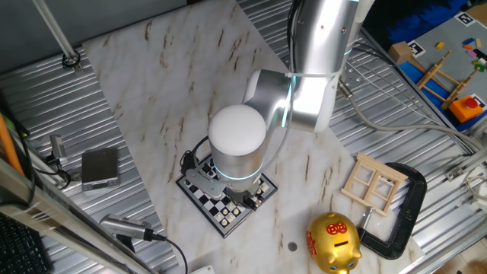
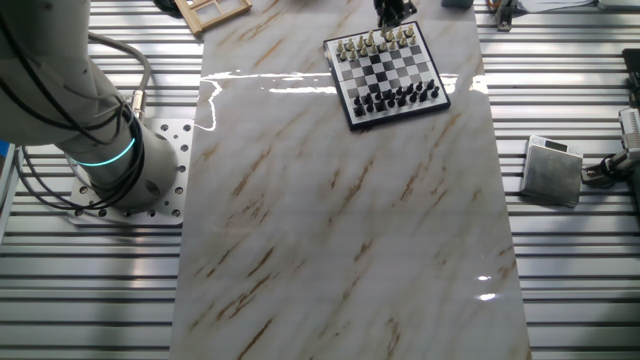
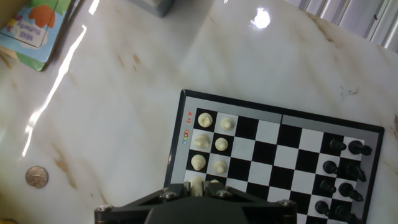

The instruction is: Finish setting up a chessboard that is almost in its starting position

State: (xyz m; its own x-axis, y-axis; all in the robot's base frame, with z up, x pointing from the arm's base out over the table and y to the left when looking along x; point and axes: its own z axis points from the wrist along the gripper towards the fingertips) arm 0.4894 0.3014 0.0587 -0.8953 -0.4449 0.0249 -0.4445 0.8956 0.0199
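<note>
Pincer (image 2: 394, 12) over chessboard (image 2: 390, 72) cream rows (fingertips hidden, opening unclear).

Golden piggy bank (image 1: 333, 242) sits on the marble bench (image 1: 160, 99) near its edge. Pale wooden lattice (image 1: 373, 183) lies just beside it, next to a black C-clamp (image 1: 403, 213). Small grey box (image 1: 100, 167) rests off the marble on the ribbed metal. A coin (image 3: 36, 177) lies on the marble. Colourful booklet (image 3: 34, 28) at the corner in the hand view.
</note>
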